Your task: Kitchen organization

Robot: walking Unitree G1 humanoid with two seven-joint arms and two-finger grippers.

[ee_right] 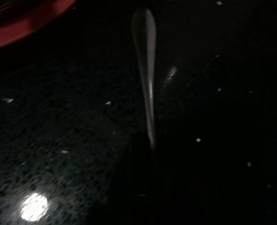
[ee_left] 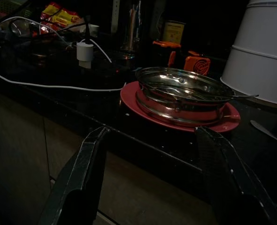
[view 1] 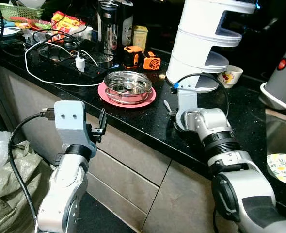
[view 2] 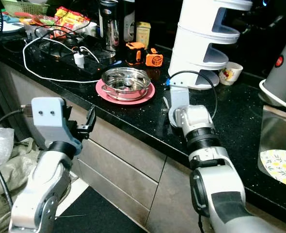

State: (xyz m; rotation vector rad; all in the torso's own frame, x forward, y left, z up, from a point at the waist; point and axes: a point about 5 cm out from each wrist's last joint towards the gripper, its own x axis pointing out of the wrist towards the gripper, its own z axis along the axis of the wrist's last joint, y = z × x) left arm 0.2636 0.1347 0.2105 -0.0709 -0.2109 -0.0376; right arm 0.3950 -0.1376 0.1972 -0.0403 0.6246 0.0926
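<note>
A steel bowl (view 1: 127,85) sits on a red plate (view 1: 150,97) near the front of the black counter (view 1: 133,121). My left gripper (view 1: 102,124) hovers open in front of the counter edge, level with the plate and left of it, with nothing between its fingers (ee_left: 89,159). The left wrist view looks across at the bowl (ee_left: 183,91). A silver spoon (ee_right: 148,70) lies flat on the counter right of the plate. My right gripper (view 1: 173,118) is pressed down close over the spoon's near end, which runs into shadow.
A white tiered stand (view 1: 206,39) and a small cup (view 1: 230,75) are behind my right arm. A white cable and charger (view 1: 80,62) lie at the back left with orange gadgets (view 1: 151,61). A sink holding a floral plate (view 1: 284,167) is at the right. Bags (view 1: 2,160) lie on the floor.
</note>
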